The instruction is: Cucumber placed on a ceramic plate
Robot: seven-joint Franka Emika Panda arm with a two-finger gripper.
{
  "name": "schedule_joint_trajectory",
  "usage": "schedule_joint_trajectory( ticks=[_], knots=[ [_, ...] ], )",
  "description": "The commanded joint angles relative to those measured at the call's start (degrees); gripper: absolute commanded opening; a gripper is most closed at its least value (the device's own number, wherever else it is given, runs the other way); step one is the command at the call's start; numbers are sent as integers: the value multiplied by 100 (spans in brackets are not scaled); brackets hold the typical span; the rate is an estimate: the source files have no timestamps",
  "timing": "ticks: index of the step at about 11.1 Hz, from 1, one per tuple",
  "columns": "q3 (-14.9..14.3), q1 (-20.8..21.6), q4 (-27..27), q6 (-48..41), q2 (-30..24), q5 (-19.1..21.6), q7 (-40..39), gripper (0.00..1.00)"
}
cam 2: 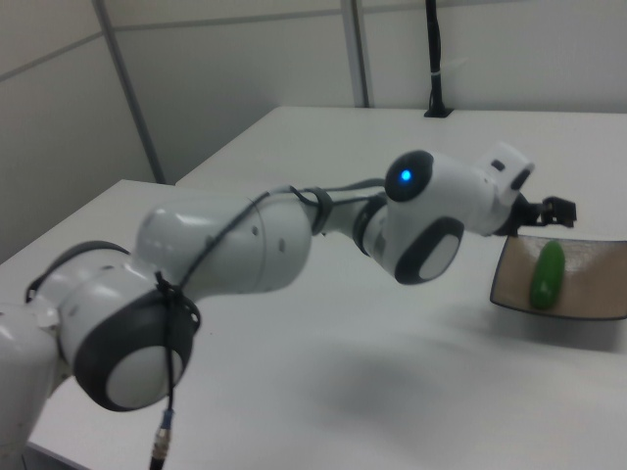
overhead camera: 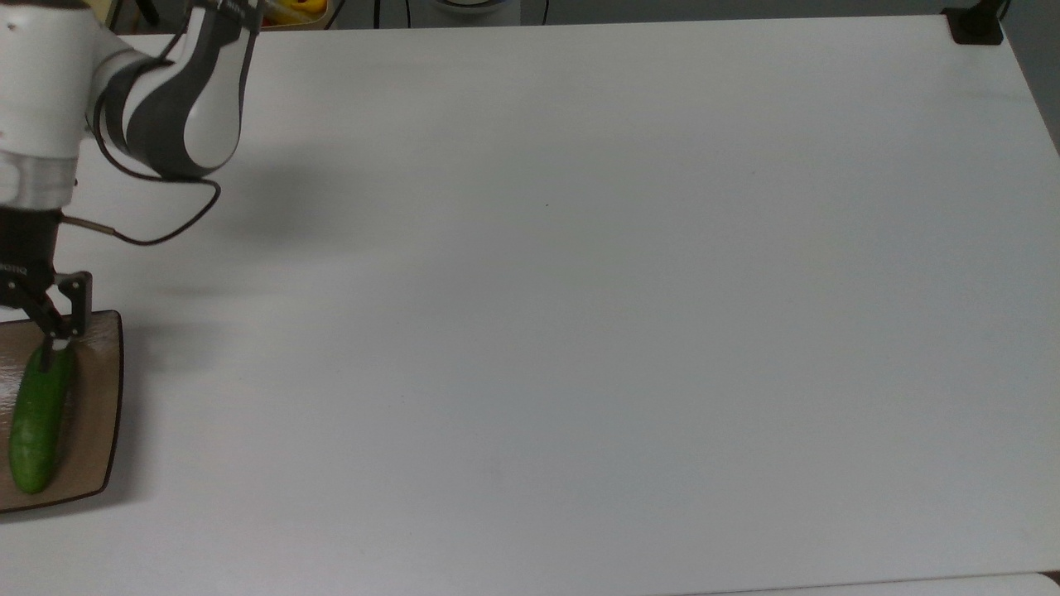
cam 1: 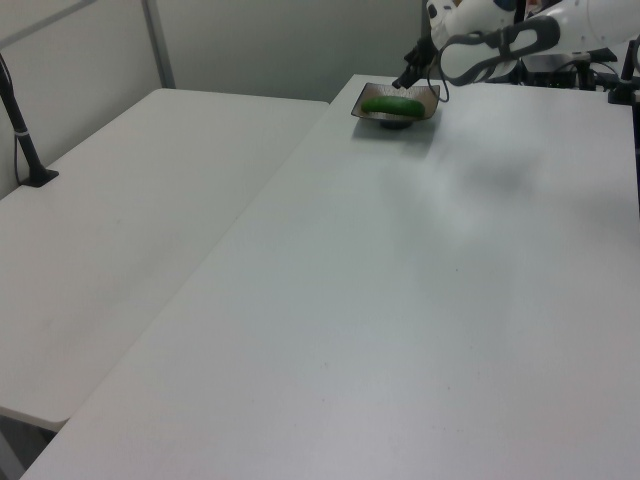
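Observation:
The dark green cucumber [overhead camera: 37, 418] lies flat on the square tan-brown ceramic plate [overhead camera: 112, 397] at the top view's left edge, running along the plate's length. My gripper [overhead camera: 12, 335] hangs open just above the plate's far end, holding nothing, and one fingertip [overhead camera: 58, 341] shows over the cucumber's near tip. The top view's left edge cuts off the other finger. In the left view the cucumber [cam 1: 392, 105] rests in the plate [cam 1: 432, 95] at the far end of the table, with the gripper [cam 1: 413, 74] above it. The right view shows the cucumber [cam 2: 547, 274], the plate [cam 2: 593, 299] and the gripper [cam 2: 551, 211].
A wide white table [overhead camera: 580, 290] stretches to the top view's right. A black post base [overhead camera: 975, 25] sits at its far right corner. A second white table [cam 1: 130, 220] with a black post [cam 1: 22, 130] stands beside it in the left view. The arm's cable [overhead camera: 157, 232] loops near the plate.

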Motion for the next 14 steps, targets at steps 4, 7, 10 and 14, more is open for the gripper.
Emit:
schedule_joint_trajectory(
  ticks=[4,7,10,14],
  knots=[
    [-18,119,-1363,-2975,-2437,96,42,100],
    [-18,241,-1363,-5410,-3431,456,452,100],
    [-36,592,-1416,-7110,-4197,439,1909,100],
    [-167,1487,-1556,-8431,-4831,203,3019,100]
  ],
)
